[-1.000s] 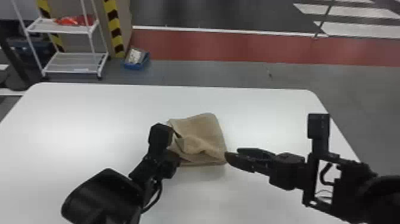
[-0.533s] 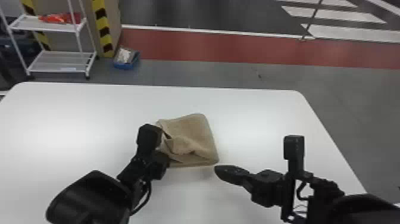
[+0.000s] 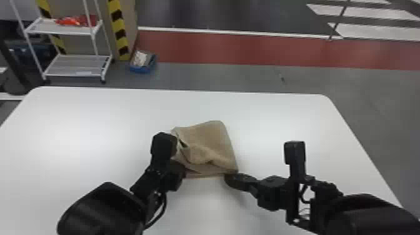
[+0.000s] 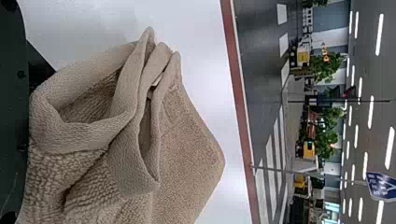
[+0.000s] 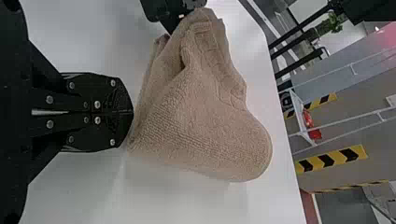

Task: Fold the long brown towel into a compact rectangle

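Observation:
In the head view the brown towel [image 3: 209, 143] lies folded into a small, rumpled pile. My left gripper [image 3: 178, 168] is at its left side; in the right wrist view the left gripper [image 5: 175, 16] touches the towel [image 5: 201, 112]. Loose, raised folds of towel [image 4: 182, 154] cover much of the near part of the left wrist view. My right gripper [image 3: 229, 179] is at the towel's near right corner. Seen from its wrist, the right gripper [image 5: 130, 112] is shut, its tips against the towel's edge; whether cloth is pinched between them I cannot tell.
The pile rests on a white table [image 3: 93, 125] with wide bare areas on both sides and behind. Beyond its far edge stand a white shelf rack [image 3: 62, 29] and, on the floor, a blue bin [image 3: 142, 64].
Relative to the towel, my right gripper has come down, from beside the right side to its near right corner. The head view has shifted slightly. The towel and left gripper look about the same.

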### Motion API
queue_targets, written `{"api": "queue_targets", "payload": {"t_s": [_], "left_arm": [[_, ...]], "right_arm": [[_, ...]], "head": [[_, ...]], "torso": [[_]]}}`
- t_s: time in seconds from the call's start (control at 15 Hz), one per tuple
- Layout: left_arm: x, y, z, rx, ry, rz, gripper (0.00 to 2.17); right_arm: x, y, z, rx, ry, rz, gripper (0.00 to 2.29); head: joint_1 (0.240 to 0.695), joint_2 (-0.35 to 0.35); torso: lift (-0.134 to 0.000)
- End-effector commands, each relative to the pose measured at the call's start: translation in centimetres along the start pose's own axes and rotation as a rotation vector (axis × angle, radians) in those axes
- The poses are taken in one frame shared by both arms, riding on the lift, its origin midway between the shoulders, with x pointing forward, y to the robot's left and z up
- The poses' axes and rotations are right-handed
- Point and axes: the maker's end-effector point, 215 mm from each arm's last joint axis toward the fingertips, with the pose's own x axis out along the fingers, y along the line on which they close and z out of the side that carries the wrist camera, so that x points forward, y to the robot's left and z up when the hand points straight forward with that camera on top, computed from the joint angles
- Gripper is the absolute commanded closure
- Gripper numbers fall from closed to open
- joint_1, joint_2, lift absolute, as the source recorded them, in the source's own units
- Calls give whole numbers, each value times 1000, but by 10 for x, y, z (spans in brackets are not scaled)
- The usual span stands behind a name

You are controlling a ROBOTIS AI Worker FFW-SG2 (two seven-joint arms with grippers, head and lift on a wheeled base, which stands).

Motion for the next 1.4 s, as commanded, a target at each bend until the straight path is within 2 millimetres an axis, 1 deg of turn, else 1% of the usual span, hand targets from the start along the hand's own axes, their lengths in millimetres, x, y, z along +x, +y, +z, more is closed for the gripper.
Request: {"api": "queue_targets", "payload": {"t_s": [0.0, 0.13, 0.2, 0.33, 0.4, 0.53, 0.6, 0.67, 0.73, 0.8, 0.87, 0.93, 1.0, 1.07, 1.2, 1.27, 1.33], "left_arm": [[-5, 5, 1, -4, -5, 6, 1767], [-8, 7, 0, -5, -5, 7, 1767], [-11, 11, 5, -11, -13, 13, 1767], [-18, 15, 1, -12, 0, 16, 1767], [-23, 14, 4, -5, 5, 13, 1767], [-38, 31, 0, -14, 14, 39, 1767], [-43, 34, 5, -10, 3, 42, 1767], [-53, 51, 4, -12, -2, 68, 1767], [-61, 60, 4, -20, -7, 77, 1767], [-70, 67, 5, -40, -15, 78, 1767], [-77, 70, 6, -57, -21, 76, 1767], [-82, 72, 10, -58, -31, 72, 1767], [-83, 71, 9, -61, -30, 72, 1767], [-83, 72, 10, -60, -31, 72, 1767], [-81, 73, 18, -56, -42, 73, 1767], [-78, 73, 20, -56, -45, 71, 1767], [-76, 72, 19, -56, -42, 69, 1767]], "right_arm": [[5, -9, 9, -3, -13, -12, 2078], [8, -14, 19, -12, -23, -26, 2078], [9, -19, 25, -19, -30, -38, 2078], [14, -28, 35, -32, -29, -55, 2078], [17, -38, 42, -31, -28, -68, 2078], [23, -57, 56, -27, -27, -92, 2078], [26, -69, 65, -32, -24, -110, 2074], [32, -80, 76, -36, -26, -127, 2078], [35, -94, 86, -46, -33, -155, 2078], [42, -104, 99, -53, -50, -162, 2074], [48, -108, 110, -65, -69, -160, 2074], [53, -111, 114, -68, -77, -160, 2074], [54, -107, 111, -69, -80, -149, 2074], [52, -99, 109, -69, -94, -131, 2074], [38, -82, 99, -61, -105, -109, 2074], [25, -78, 91, -57, -100, -116, 2074], [12, -73, 92, -60, -107, -120, 2074]], "head": [[695, -100], [695, -96], [695, -95], [695, -94], [695, -92], [695, -90], [695, -88], [695, -85], [695, -82], [695, -74], [695, -68], [695, -63], [695, -58], [695, -52], [695, -39], [695, -36], [695, -34]], "torso": [[-124], [-124], [-124], [-124], [-124], [-124], [-124], [-124], [-124], [-124], [-124], [-124], [-124], [-124], [-124], [-124], [-124]]}}
